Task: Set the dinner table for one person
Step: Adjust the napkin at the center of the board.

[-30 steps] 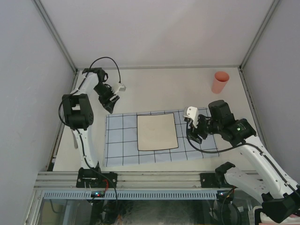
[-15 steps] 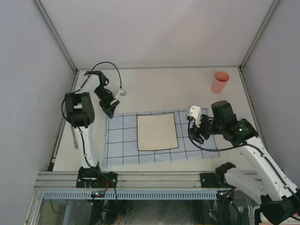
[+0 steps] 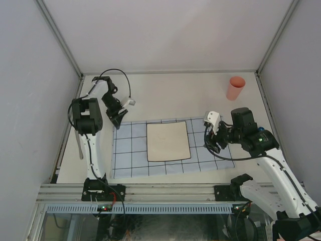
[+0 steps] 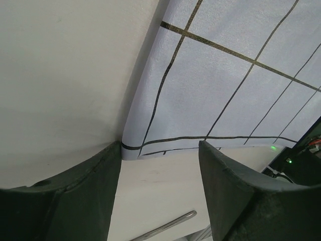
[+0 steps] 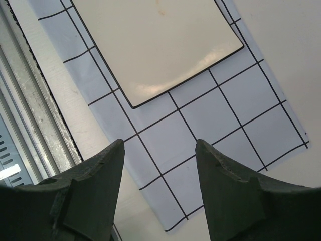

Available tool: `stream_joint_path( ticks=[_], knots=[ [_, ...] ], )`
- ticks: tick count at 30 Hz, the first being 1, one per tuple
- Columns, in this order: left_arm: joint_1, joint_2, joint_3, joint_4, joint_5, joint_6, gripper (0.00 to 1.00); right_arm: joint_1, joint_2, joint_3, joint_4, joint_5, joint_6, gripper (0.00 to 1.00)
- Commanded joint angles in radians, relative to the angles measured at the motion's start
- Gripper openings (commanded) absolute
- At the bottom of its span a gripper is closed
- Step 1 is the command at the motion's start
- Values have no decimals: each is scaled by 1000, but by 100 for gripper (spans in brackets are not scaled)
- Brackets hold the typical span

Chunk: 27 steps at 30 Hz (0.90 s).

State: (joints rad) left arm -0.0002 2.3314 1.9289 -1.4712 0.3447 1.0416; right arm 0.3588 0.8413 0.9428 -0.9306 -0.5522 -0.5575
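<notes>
I see the dinner table (image 3: 200,95), flat matte off-white, spread under both arms. On it a thin blue grid cloth (image 3: 125,150) carries a square glossy cream plate (image 3: 168,141). The left gripper (image 4: 159,150) and the right gripper (image 5: 159,150) hover at the cloth's edges, fingers apart.

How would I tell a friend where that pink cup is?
Look at the off-white table, then its far right corner, beyond the checked blue cloth. The cup stands there alone, upright: the only pink, round thing, unlike the flat cream square plate.
</notes>
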Motion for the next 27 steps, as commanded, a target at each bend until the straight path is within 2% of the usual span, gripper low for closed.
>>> stream_joint_path(
  ticks=[1,6,14,24,27],
  knots=[
    [-11,50,24,-56,-12,31,67,-6,-11,2,13,-22,13,59],
    [-18,39,-26,-56,-10,31,63,9,-10,2,16,-19,8,59],
    [-20,57,-20,-57,-29,16,52,0,-26,3,2,-22,8,59],
    [-27,75,24,-58,-47,-14,26,-2,-33,2,-5,-27,4,59],
    [-33,81,42,-60,-58,-25,14,-3,-36,2,-6,-27,4,59]
  ],
)
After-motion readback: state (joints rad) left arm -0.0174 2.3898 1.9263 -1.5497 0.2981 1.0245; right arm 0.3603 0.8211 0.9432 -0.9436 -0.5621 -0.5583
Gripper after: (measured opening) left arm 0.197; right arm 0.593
